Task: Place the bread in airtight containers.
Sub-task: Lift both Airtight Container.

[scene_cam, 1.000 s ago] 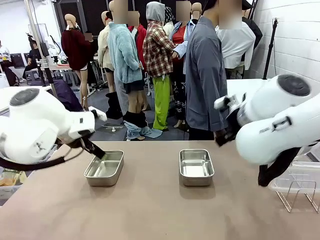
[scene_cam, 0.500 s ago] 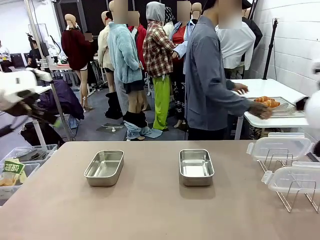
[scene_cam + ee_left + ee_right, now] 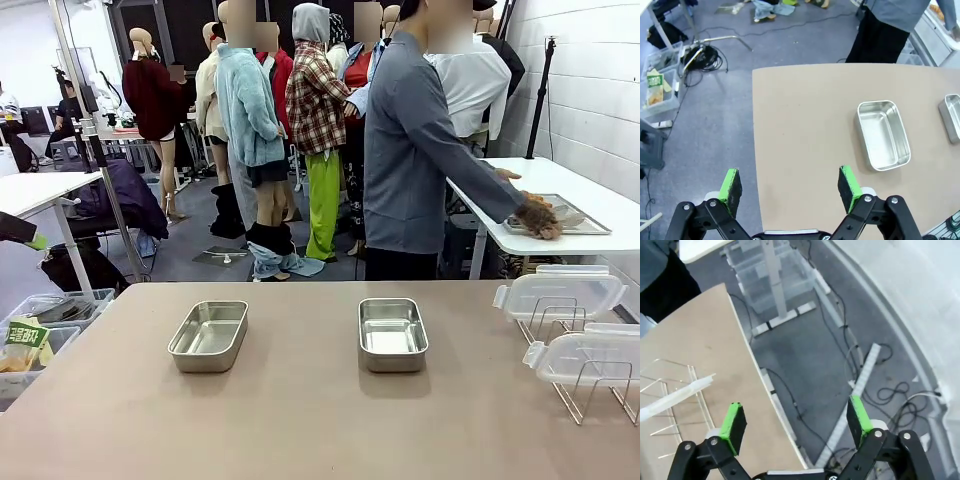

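Note:
Two empty steel airtight containers [image 3: 208,335] [image 3: 392,333] sit side by side on the brown table. Their clear lids [image 3: 557,294] [image 3: 590,358] rest on a wire rack at the right. The bread is hidden under the person's hand [image 3: 540,217], which lies on a steel tray [image 3: 585,222] on the white side table. In the left wrist view my left gripper [image 3: 790,182] stands open high over the table's left edge, with one container [image 3: 883,135] ahead and the other [image 3: 952,117] beyond it. My right gripper [image 3: 796,422] is open over the floor past the table's right edge.
The wire rack [image 3: 675,395] with a lid stands at the table's right edge. A person in a grey shirt [image 3: 405,160] stands at the far side, turned toward the side table. Bins [image 3: 35,330] and cables lie on the floor at the left.
Both arms have swung outward, and only my left gripper's tip still shows in the front view. The person has turned to the side table and now has a hand over the bread on the tray.

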